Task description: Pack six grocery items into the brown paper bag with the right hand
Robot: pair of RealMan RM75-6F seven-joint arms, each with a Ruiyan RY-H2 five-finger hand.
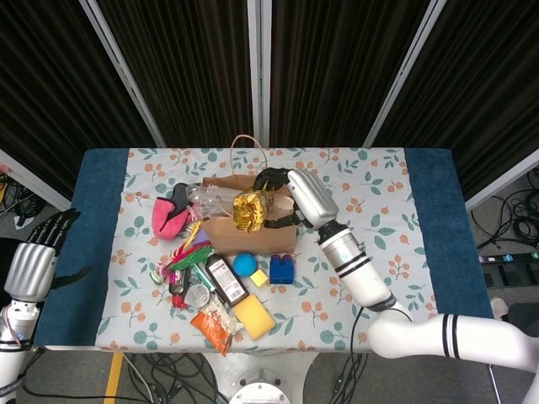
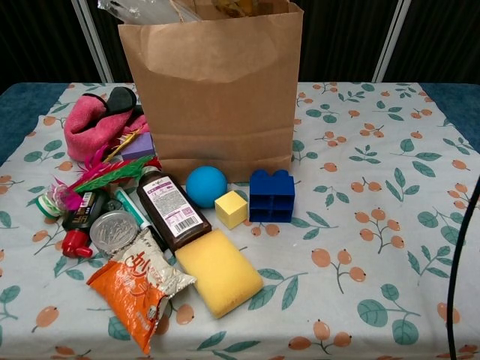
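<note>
The upright brown paper bag (image 1: 253,227) stands mid-table, the right hand (image 1: 278,189) over its open mouth gripping a crinkled gold foil packet (image 1: 251,210). Before the bag lie a blue ball (image 2: 205,186), small yellow cube (image 2: 231,209) and blue toy brick (image 2: 271,195). The left hand (image 1: 38,252) hangs with fingers apart, holding nothing, off the table's left edge.

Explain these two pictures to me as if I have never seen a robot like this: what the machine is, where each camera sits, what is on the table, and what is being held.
This is a two-armed robot with human-like hands, steered remotely by a person. The head view looks down from above; the chest view looks forward from low, near the table.

On the floral tablecloth stands a brown paper bag. In front of it lie a blue ball, a yellow cube, a blue block, a yellow sponge, a dark bottle and an orange snack packet.

The right hand is over the bag's opening, at a gold-wrapped item; whether it grips it is unclear. The left hand holds nothing.
</note>
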